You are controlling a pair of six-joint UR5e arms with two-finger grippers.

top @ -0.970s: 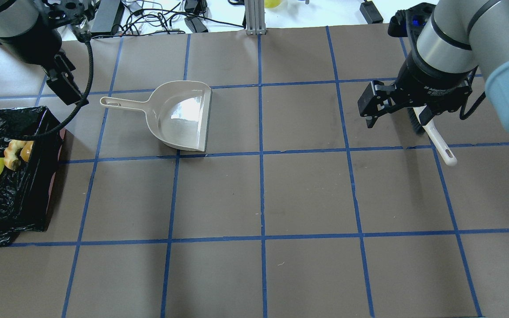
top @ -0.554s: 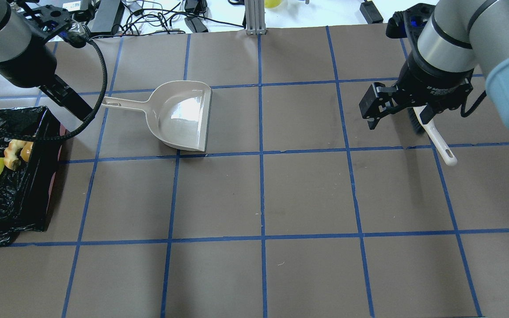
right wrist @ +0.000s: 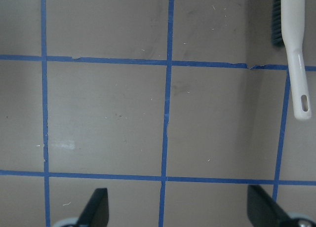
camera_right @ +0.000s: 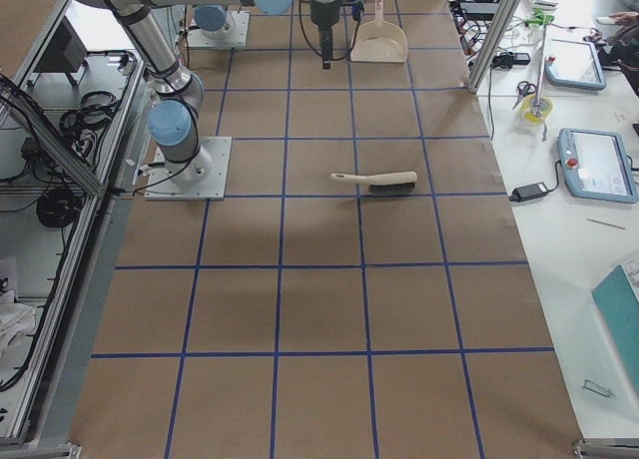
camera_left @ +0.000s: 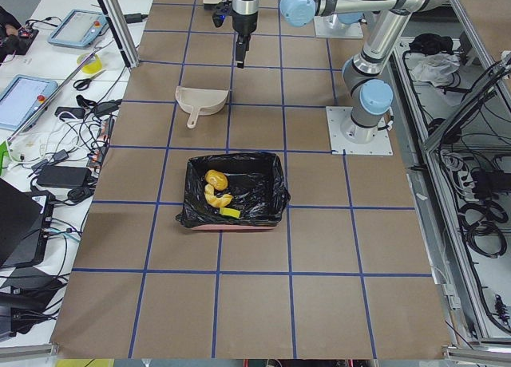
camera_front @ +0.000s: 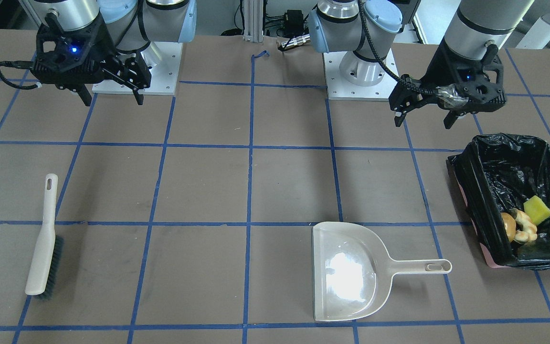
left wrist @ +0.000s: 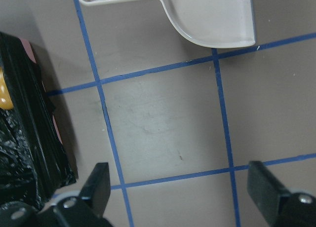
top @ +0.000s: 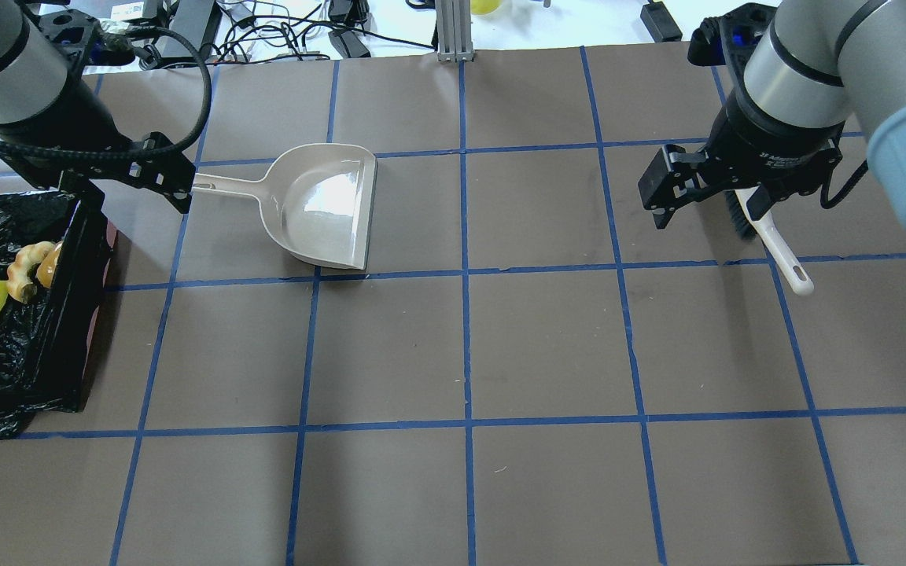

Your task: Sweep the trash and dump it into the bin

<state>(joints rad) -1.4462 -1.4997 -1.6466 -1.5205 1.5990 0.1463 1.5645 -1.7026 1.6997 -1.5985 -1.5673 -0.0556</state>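
Currently all trash (camera_front: 525, 220) sits inside bin (camera_front: 482, 200). Dustpan (camera_front: 351, 272) lies near bin, brush (camera_front: 43, 243) well apart. L gripper (camera_front: 423, 119) hovers near bin, R gripper (camera_front: 112, 98) far off; both spread wide, empty.

My gripper (left wrist: 180, 190) hung over the table (left wrist: 163, 118) with its jaws wide apart, the two dark fingers (left wrist: 97, 186) at the bottom corners of the frame with only blue tape lines (left wrist: 106, 118) between them. The beige dustpan (left wrist: 212, 19) lay along the top, handle pointing upper left. The black-lined bin (left wrist: 34, 113) filled the left edge. A golden sliver (left wrist: 4, 91) inside it was probably the potato-like lump.
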